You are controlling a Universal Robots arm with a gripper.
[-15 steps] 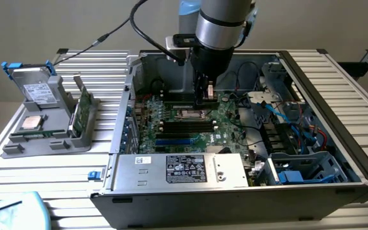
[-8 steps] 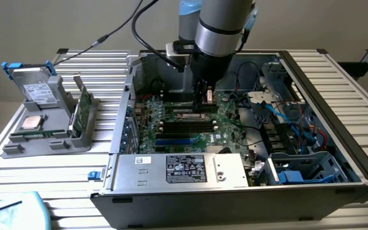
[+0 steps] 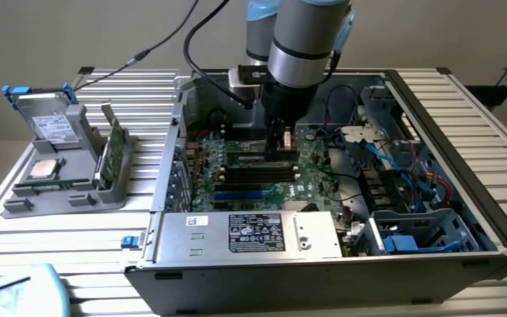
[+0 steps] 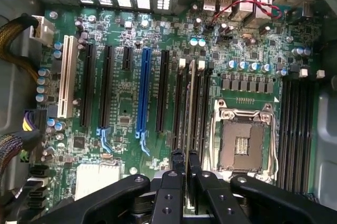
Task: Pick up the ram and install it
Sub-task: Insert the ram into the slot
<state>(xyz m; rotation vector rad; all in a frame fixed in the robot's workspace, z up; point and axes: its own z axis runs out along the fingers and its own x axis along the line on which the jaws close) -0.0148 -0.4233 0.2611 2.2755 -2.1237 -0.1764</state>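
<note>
Ram (image 4: 190, 103): upright, edge-on, gripped between the closed jaws of the gripper (image 4: 185, 156), lined up among the black slots (image 4: 203, 108) beside the CPU socket (image 4: 243, 141). Step, as judged: insertion; whether it is seated cannot be told. Seating calls for square alignment and even downward pressure.

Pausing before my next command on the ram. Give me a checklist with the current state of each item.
1. Ram gripped by the pincer: ok, it is held edge-on.
2. Ram parallel to the memory slots: ok.
3. Ram over the right slot, beside the CPU socket: cannot tell which slot it is over.
4. Ram seated in a slot: cannot tell.
5. Slot latches open: cannot tell.
6. CPU socket clear of the pincer: ok, they are apart.
</note>
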